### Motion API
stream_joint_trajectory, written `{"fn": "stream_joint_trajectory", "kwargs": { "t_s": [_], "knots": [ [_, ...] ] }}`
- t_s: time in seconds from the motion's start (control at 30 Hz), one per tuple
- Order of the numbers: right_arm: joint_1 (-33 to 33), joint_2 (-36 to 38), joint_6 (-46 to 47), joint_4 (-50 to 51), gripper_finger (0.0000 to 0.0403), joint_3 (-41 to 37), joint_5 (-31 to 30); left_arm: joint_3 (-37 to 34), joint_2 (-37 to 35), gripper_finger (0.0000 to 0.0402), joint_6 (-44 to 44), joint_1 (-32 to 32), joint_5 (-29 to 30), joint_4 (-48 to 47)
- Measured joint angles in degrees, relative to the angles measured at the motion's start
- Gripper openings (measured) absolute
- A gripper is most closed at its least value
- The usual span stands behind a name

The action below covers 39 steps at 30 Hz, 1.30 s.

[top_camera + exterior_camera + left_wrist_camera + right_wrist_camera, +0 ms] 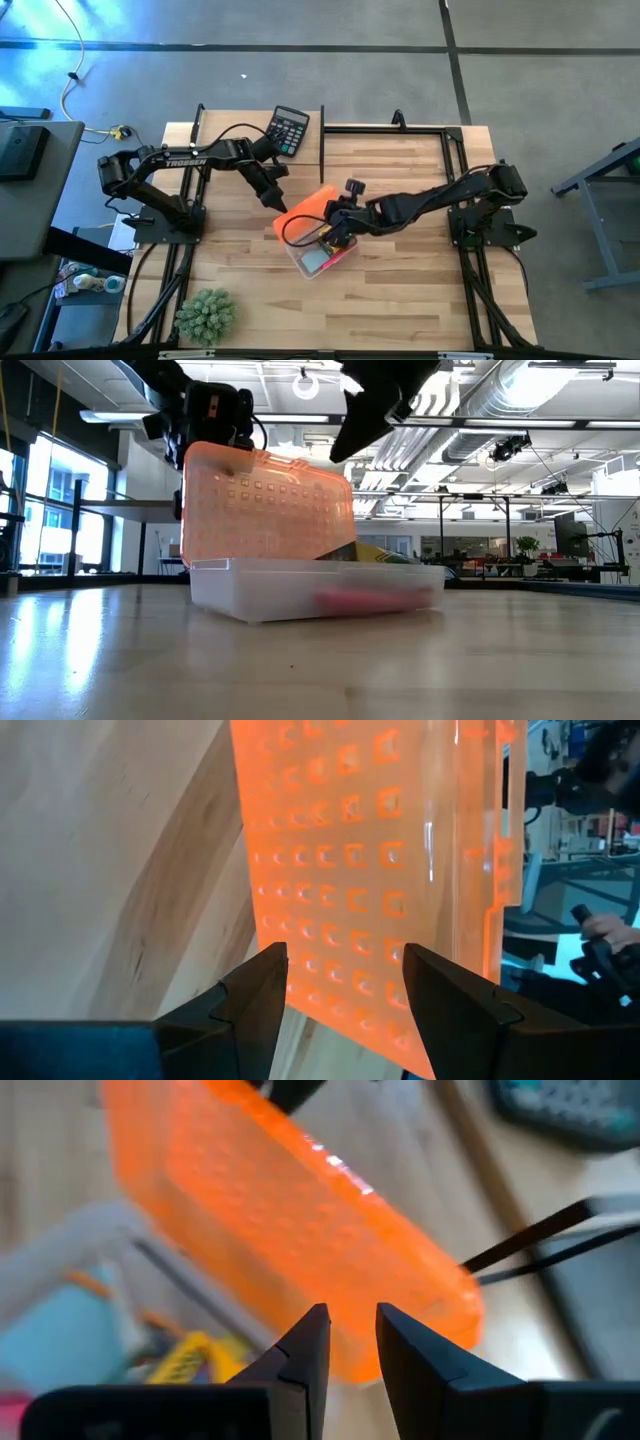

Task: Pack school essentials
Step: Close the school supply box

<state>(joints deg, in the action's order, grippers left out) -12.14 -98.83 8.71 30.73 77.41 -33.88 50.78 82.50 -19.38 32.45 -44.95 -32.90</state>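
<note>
The left gripper (279,203) hangs at the outer face of the orange lid (305,212), its two dark fingers (262,1005) spread with a clear gap between them and the dimpled orange plastic filling that gap in the left wrist view; whether the tips touch the lid cannot be told. The right gripper (333,222) sits over the open box from the other side, its fingers (300,1355) drawn close with only a narrow slit between them and nothing seen pinched there. In the low view the lid stands nearly upright on the clear plastic box (230,592), which rests on the wooden table (400,290) near its middle. Inside the box lie the school essentials: a pink item (365,600) shows through the clear wall, the yellow-and-green crayon box (375,554) leans up above the rim, and a pale blue note pad (315,260) is seen from above. The black calculator (288,129) lies at the table's far edge behind the left arm, well apart from the box, and the spiky green plant (205,315) stands at the near left corner
</note>
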Motion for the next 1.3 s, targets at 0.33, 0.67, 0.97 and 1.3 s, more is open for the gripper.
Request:
{"fn": "stream_joint_trajectory", "kwargs": {
  "t_s": [0.33,0.67,0.97,1.3],
  "knots": [
    [-2.9,0.0,14.6,7.7,0.0078,3.3,11.2,0.0,0.0,0.019,1.8,0.0,0.2,0.0],
    [-7.9,-0.7,24.1,11.6,0.0078,3.3,26.4,0.0,0.0,0.019,3.1,0.0,0.7,0.1],
    [-10.9,-4.8,33.1,7.2,0.0078,-0.7,24.5,0.0,0.0,0.019,3.1,0.0,0.9,1.8],
    [-11.1,-8.6,37.8,2.9,0.0078,-4.4,22.2,0.0,0.0,0.019,2.0,-1.1,0.9,2.9]
  ]
}}
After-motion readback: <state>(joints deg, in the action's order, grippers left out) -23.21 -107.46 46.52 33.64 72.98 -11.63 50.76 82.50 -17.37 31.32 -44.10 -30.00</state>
